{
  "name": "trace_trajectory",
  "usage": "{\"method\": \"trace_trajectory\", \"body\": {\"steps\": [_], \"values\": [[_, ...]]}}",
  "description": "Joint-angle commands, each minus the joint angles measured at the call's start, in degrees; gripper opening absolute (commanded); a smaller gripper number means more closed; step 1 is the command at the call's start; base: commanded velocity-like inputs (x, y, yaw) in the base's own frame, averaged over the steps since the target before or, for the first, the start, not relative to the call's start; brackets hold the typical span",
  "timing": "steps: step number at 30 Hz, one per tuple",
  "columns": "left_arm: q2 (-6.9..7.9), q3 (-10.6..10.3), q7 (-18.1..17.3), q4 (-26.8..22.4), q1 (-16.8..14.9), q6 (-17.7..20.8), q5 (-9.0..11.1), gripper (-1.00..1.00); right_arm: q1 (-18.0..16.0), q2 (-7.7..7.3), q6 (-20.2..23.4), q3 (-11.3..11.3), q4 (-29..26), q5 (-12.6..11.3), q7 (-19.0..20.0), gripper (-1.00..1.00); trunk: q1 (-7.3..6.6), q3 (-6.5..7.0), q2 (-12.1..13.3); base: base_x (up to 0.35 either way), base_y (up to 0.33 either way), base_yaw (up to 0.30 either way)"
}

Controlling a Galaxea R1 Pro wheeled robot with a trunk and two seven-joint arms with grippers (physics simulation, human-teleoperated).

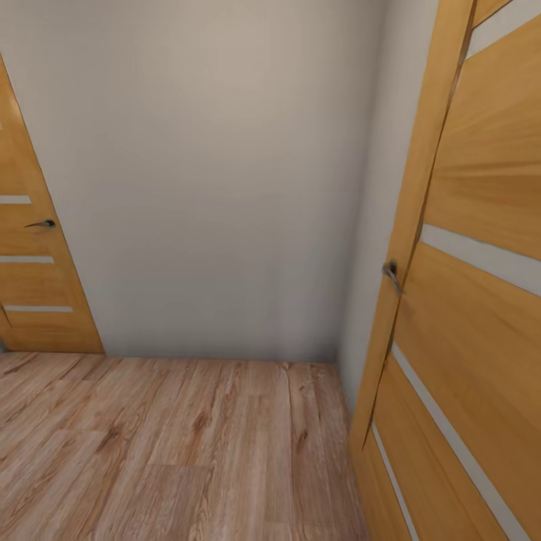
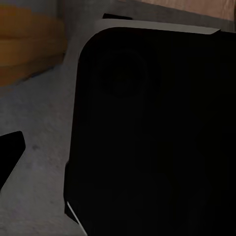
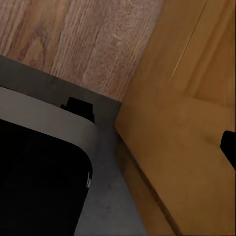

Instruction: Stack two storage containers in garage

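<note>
The two storage containers are out of view, and so are the garage and its concrete floor. I face a corner of a room with a light wood-plank floor (image 1: pixel 173 451) and a plain pale wall (image 1: pixel 210 188). In the left wrist view one dark fingertip (image 2: pixel 10 152) shows at the picture's edge beside my black base (image 2: pixel 157 137). The right wrist view has a dark fingertip (image 3: pixel 229 147) in front of a wooden door (image 3: pixel 182 123). Nothing shows between the fingers, and their spacing cannot be judged.
A light wooden door (image 1: pixel 466 300) with pale stripes and a metal handle (image 1: pixel 390 272) stands close on the right. A second door of the same kind (image 1: pixel 30 255), with its handle (image 1: pixel 41 224), is at the left. The wall closes the way straight ahead.
</note>
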Motion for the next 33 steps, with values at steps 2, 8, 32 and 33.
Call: {"method": "trace_trajectory", "body": {"steps": [2, 8, 32, 33], "values": [[0.00, 0.2, 0.0, 0.0, 0.0, -0.1, 0.4, 1.00, -0.1, 0.00, -0.3, 0.3, 0.2, -0.2, -0.2, 1.00, 0.03, -0.05, 0.0, 0.308, 0.000, 0.000], [-0.01, 0.2, 0.0, 0.0, 0.0, -0.1, 0.4, 1.00, -0.1, -0.27, -0.4, 0.3, 0.2, -0.2, -0.2, 1.00, 0.03, -0.05, 0.0, 0.217, 0.000, 0.185], [-0.13, 0.2, 0.0, -0.1, 0.0, -0.1, 0.4, 1.00, -0.1, -0.54, -0.7, 0.6, 0.1, 0.4, -0.1, 1.00, 0.03, -0.05, 0.0, 0.014, 0.000, 0.039], [-0.11, 0.2, 0.0, 0.0, 0.0, -0.1, 0.4, 1.00, -0.1, -0.55, -0.8, 0.5, 0.1, 0.4, -0.1, 1.00, 0.03, -0.05, 0.0, 0.211, 0.000, 0.000]]}}
